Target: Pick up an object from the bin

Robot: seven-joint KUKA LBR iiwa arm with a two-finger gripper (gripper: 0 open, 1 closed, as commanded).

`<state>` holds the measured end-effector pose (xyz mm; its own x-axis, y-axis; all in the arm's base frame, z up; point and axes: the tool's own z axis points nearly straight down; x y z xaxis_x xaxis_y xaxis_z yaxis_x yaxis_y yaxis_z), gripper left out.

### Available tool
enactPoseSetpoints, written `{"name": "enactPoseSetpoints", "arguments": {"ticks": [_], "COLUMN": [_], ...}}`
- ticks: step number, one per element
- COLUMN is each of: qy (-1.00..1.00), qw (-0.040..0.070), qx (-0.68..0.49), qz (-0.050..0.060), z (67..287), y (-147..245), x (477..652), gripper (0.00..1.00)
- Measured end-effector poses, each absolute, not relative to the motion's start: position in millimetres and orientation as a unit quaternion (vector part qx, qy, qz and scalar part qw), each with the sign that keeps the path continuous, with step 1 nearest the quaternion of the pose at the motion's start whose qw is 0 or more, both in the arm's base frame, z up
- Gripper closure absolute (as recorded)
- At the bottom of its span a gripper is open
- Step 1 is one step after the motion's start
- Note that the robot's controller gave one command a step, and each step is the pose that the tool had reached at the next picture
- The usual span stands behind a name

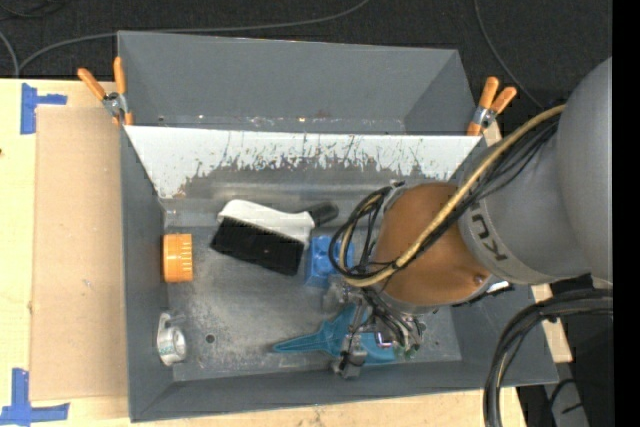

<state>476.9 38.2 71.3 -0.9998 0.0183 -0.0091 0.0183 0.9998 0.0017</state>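
— Where's the gripper [352,358]?
— Low in the bin's [140,295] front right corner, right over a teal pointed thing [308,343] (its tip aims left).
— Clamped on it?
— Can't tell from here. A black-and-white brush [258,237] lies further back, apart.

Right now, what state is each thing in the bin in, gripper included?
gripper: low at the near right, over the teal pointed thing
teal pointed thing: lying flat, tip leftward, partly under the gripper
black and white brush: lying in the middle, untouched
blue thing: beside the brush, partly hidden
orange cap: by the left wall, alone
silver metal piece: near left corner, alone
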Motion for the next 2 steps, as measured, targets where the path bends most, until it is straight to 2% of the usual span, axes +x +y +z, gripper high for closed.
{"name": "enactPoseSetpoints", "arguments": {"ticks": [1, 2], "qy": [1.000, 1.000], "qw": [0.008, 0.007], "qx": [0.008, 0.010], "qz": [0.002, 0.001], "z": [71.1, 71.6], "y": [35.4, 37.9], "x": [476.7, 478.4], "gripper": [0.00, 0.00]}}
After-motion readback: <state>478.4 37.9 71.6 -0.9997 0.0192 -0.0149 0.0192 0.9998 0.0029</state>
